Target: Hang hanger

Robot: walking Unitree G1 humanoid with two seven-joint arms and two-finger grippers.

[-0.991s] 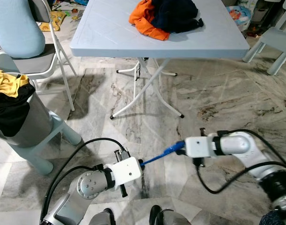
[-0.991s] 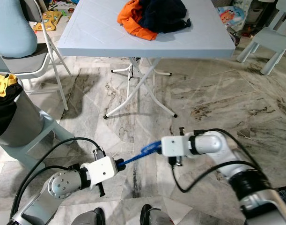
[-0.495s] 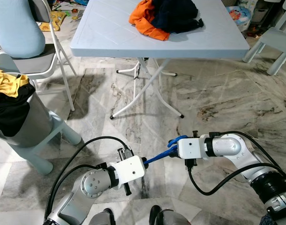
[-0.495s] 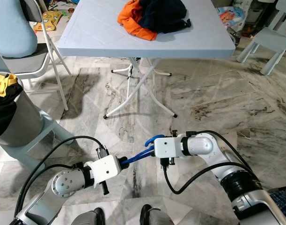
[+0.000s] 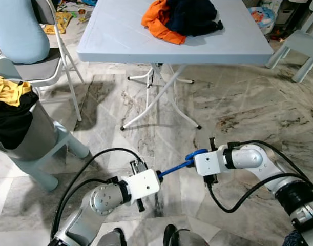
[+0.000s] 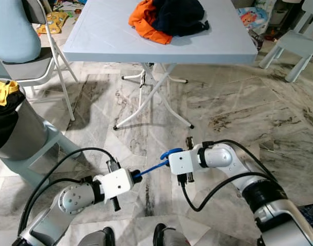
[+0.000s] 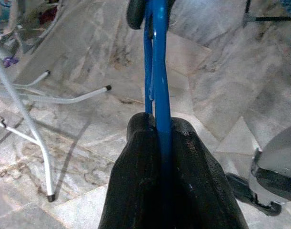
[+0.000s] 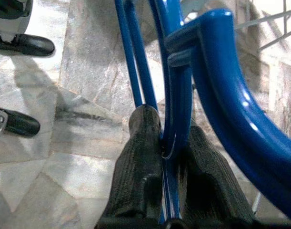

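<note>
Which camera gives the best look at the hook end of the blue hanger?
The right wrist view: the blue hanger's thick curved hook sits close up beside the right claw, shut on its bars. The eye views show the hook small by the right wrist, and the left wrist view shows thin bars running from the left claw.

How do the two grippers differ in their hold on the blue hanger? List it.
The left gripper is shut on the plain end of the blue hanger; the right gripper is shut on the end with the curved hook. The left gripper sits lower and nearer the robot's feet; the right gripper is further forward and higher. Both pinch a thin blue bar between two black fingers, holding the hanger low above the marble floor.
</note>
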